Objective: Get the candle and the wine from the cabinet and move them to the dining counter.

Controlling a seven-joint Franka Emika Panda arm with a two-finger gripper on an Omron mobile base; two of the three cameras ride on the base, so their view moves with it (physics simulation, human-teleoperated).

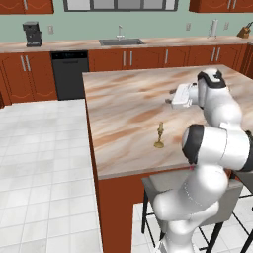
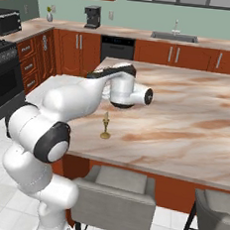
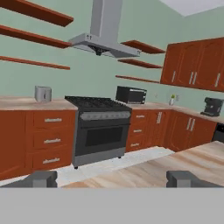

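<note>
Brass-gold candle [image 1: 159, 136] on dining counter [image 1: 123, 99].

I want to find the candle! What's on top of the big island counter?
The candle stands upright in its gold holder on the dining counter, apart from the open hand. The robot's arm covers part of the counter, so I can't see there.

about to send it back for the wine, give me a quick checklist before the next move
1. Candle on the dining counter: ok.
2. Candle upright: ok.
3. Gripper open and empty: ok.
4. Gripper clear of the candle: ok; the hand is raised, facing the stove.
5. Wine on the counter: not ok.
6. Wine on the cabinet shelves: cannot tell.
</note>
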